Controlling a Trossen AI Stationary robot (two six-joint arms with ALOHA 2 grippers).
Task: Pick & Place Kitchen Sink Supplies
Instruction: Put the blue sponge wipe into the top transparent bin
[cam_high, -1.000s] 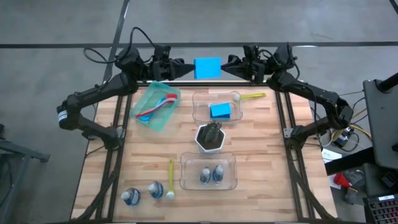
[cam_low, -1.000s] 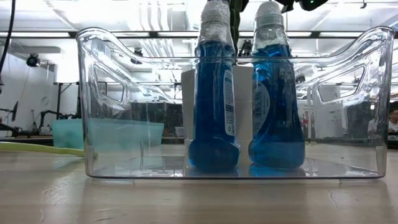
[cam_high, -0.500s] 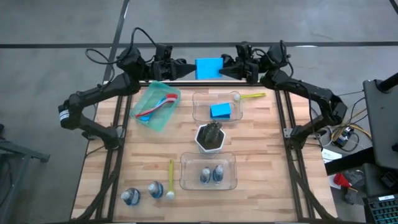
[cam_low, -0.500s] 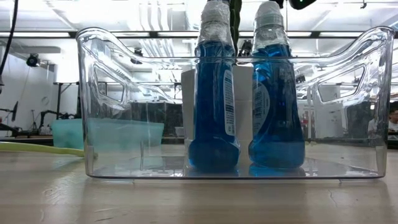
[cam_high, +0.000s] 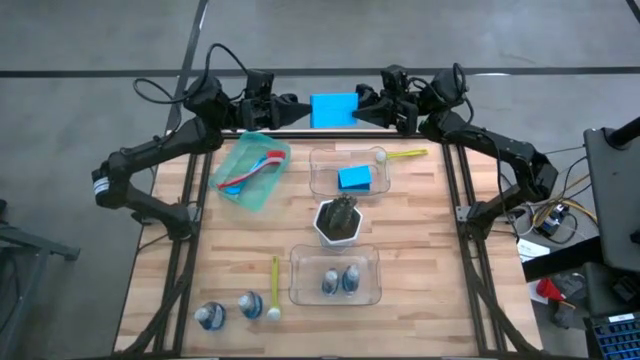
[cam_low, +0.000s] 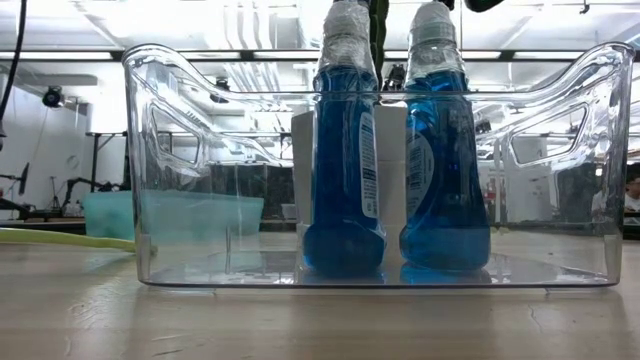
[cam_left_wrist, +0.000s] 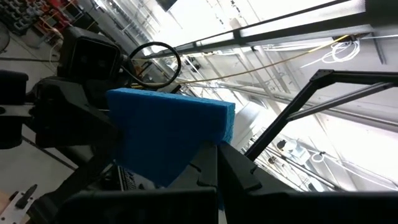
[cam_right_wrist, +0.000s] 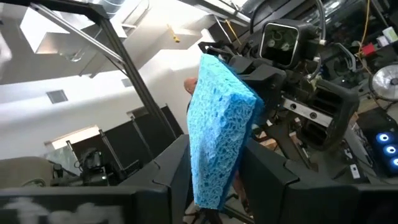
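Blue sponge (cam_high: 333, 108) in the air beyond the table's (cam_high: 420, 230) far edge, left gripper (cam_high: 296, 108) pinching it, right gripper (cam_high: 366, 107) around its other end, grip unclear

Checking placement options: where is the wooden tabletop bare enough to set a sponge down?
Bare wooden tabletop lies right of the clear bin holding two blue bottles, and left of the white hexagonal plant pot, below the green tray. The centre column is crowded, as is the near-left corner with two loose blue bottles.
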